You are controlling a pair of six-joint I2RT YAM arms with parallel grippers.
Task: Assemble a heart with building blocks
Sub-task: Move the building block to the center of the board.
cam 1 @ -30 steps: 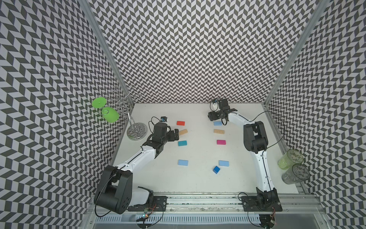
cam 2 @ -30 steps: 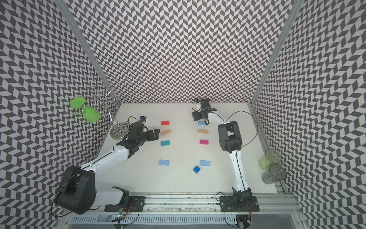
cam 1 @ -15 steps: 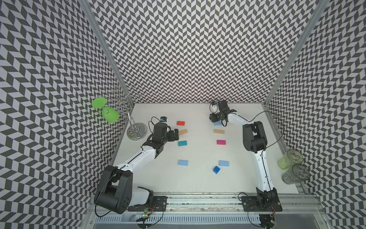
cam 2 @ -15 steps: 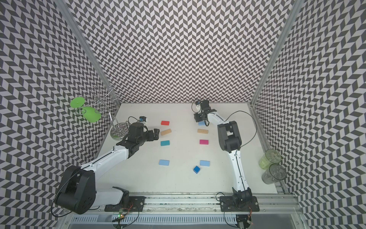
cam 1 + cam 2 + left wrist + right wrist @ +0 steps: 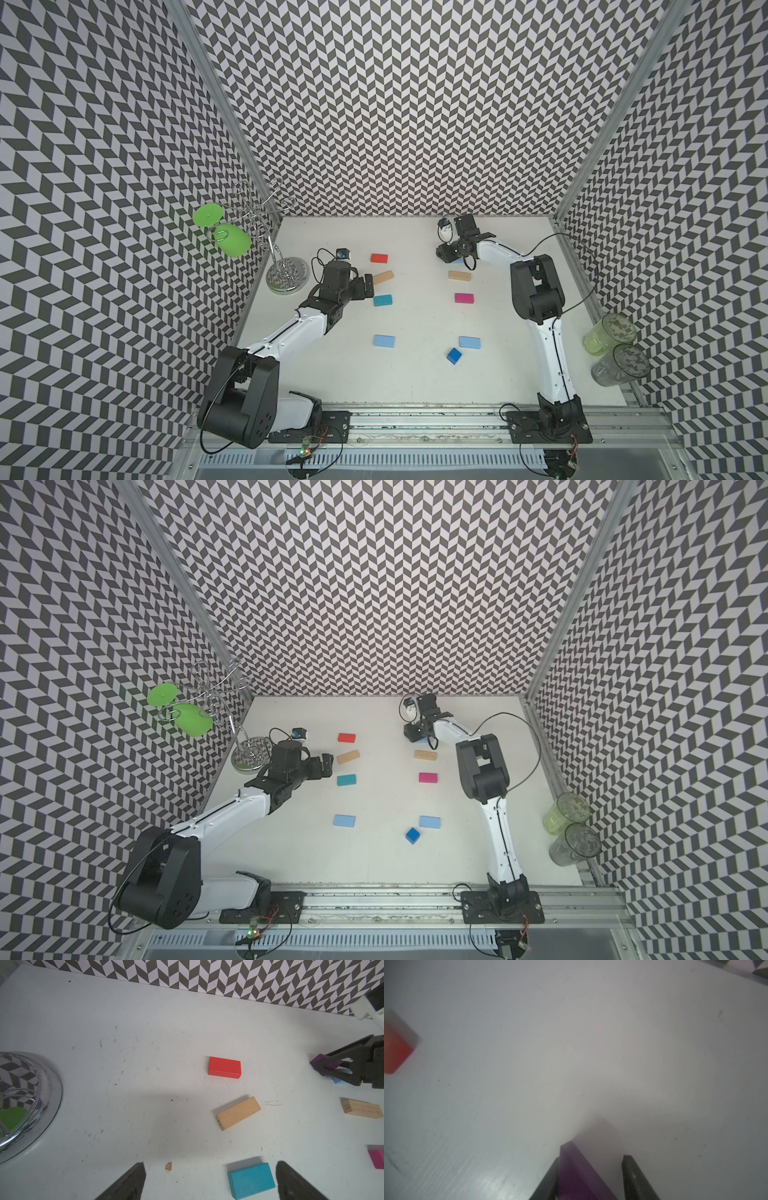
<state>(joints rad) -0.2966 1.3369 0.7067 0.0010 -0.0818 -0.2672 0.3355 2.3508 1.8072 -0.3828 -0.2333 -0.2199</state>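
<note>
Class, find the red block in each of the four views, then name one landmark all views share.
In a top view: red block, farthest on the robot's left.
In a top view: red block, same spot.
Left wrist: mid-picture, beyond the tan block.
Right wrist: blurred at the picture's edge.
Landmark: right gripper, purple triangle between its jaws.

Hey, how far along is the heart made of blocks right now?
Early. Nothing looks joined: the building blocks lie spread in two loose columns. In hand: the right gripper straddles the purple triangle, grip unconfirmed; the left gripper hangs open by the teal block. Left: drawing everything into a closed heart.
</note>
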